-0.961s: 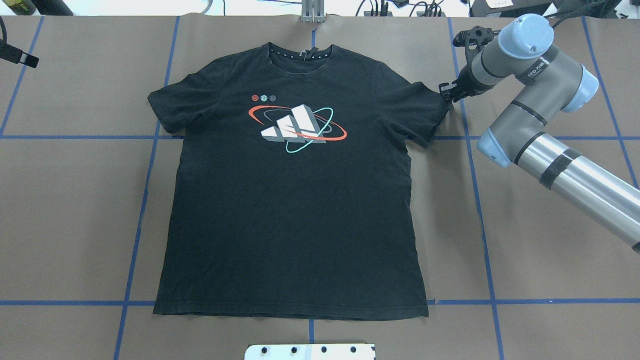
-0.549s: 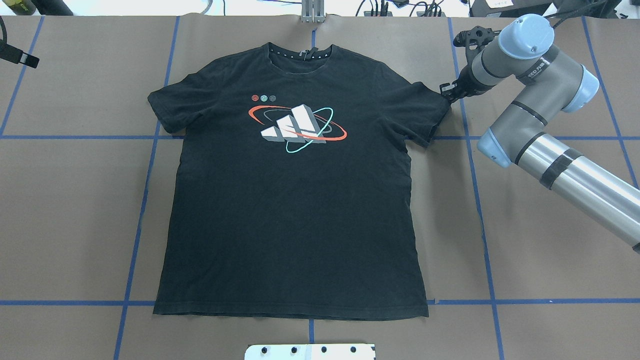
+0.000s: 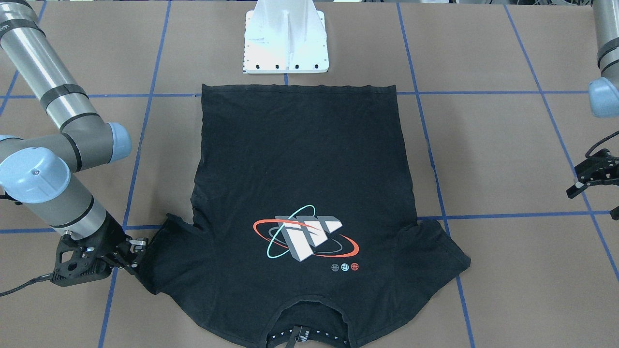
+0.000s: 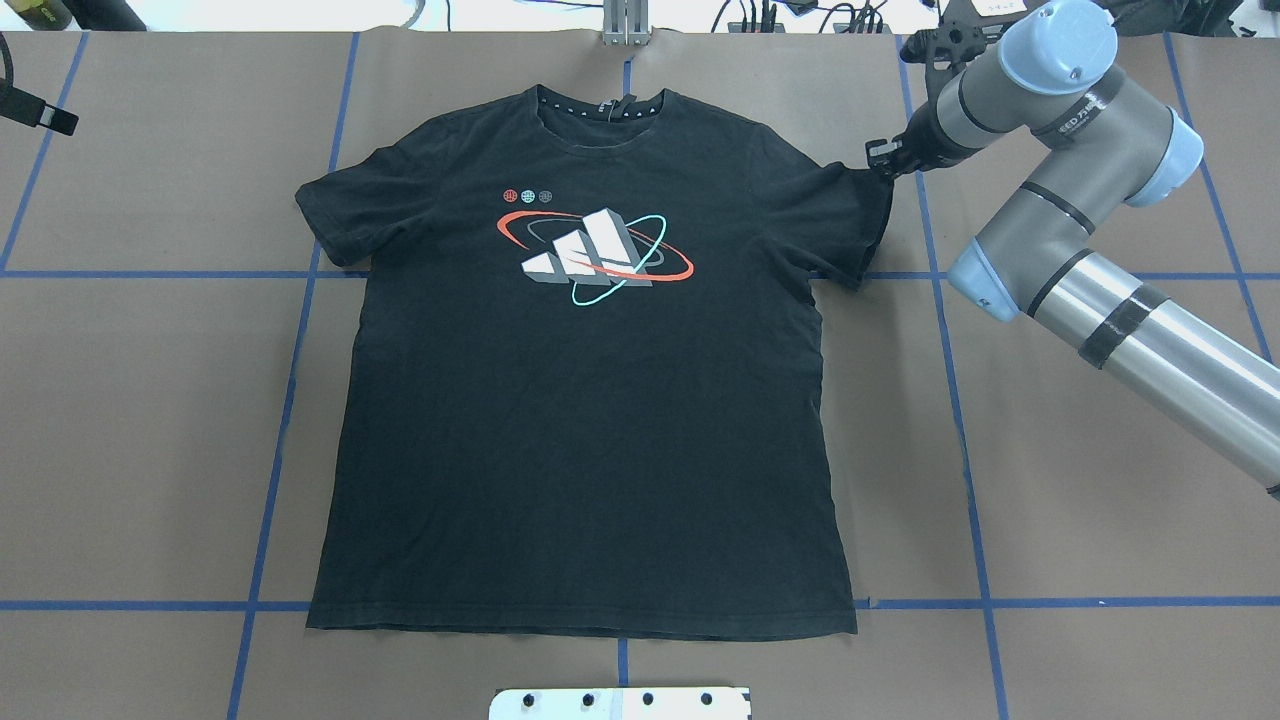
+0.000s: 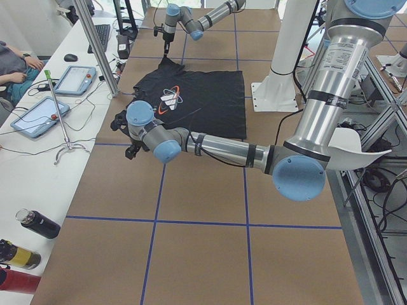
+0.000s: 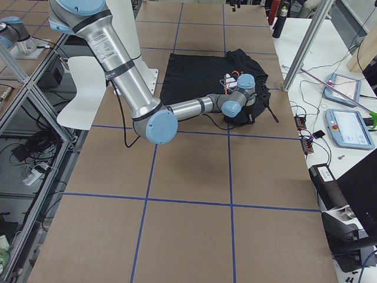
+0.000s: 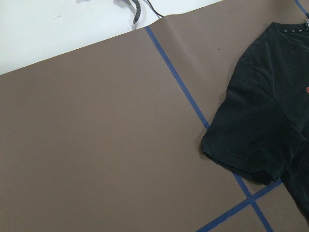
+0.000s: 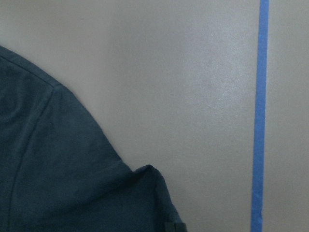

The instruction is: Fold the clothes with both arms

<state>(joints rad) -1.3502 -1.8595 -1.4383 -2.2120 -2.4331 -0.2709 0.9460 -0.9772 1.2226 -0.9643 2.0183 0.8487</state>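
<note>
I have the shirt (image 4: pixel 590 420) flat on the table (image 4: pixel 1050 560). One sleeve tip sits at the right gripper (image 4: pixel 880 160) fingers. The left gripper (image 3: pixel 594 200) fingers are well apart from the other sleeve.

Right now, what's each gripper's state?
Left gripper: open, holding nothing, clear of the T-shirt.
Right gripper: looks closed on the T-shirt's sleeve tip.
</note>
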